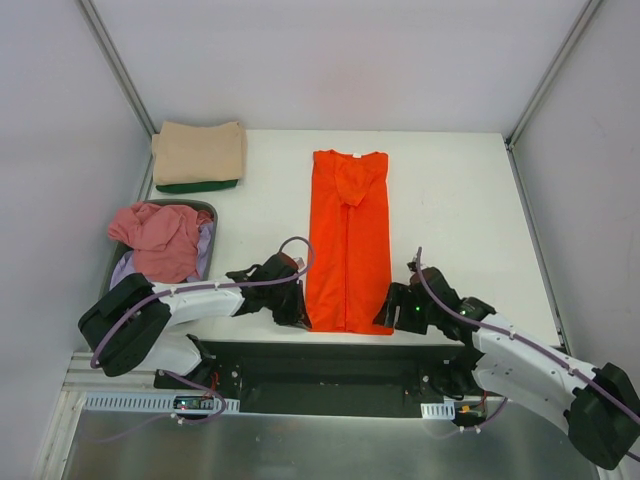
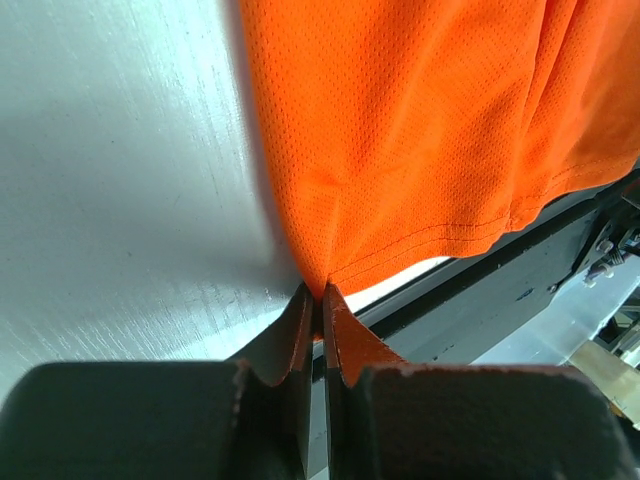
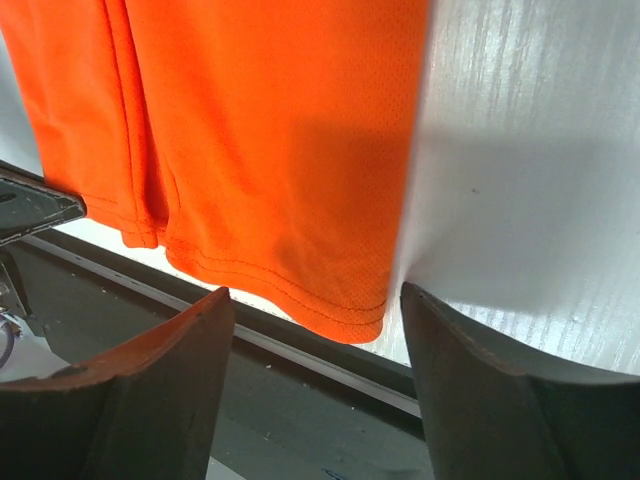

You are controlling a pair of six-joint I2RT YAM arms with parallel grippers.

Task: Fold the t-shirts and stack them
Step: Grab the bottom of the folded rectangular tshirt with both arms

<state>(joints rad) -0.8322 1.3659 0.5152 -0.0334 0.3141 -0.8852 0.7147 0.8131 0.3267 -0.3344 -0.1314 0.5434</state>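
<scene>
An orange t-shirt (image 1: 348, 240) lies on the table as a long narrow strip, both sides folded in, collar at the far end. My left gripper (image 1: 300, 312) is shut on its near left hem corner (image 2: 318, 272). My right gripper (image 1: 385, 315) is open, its fingers (image 3: 190, 330) straddling the near right hem corner (image 3: 350, 315) without pinching it. A folded tan t-shirt (image 1: 200, 152) lies on a dark green one (image 1: 198, 185) at the far left. Pink (image 1: 160, 240) and lilac (image 1: 205, 245) t-shirts sit crumpled in the basket.
The dark grey basket (image 1: 205, 207) stands at the left edge of the white table (image 1: 460, 220). A dark gap (image 1: 330, 375) runs between the table's near edge and the arm bases. Grey walls enclose the table on three sides.
</scene>
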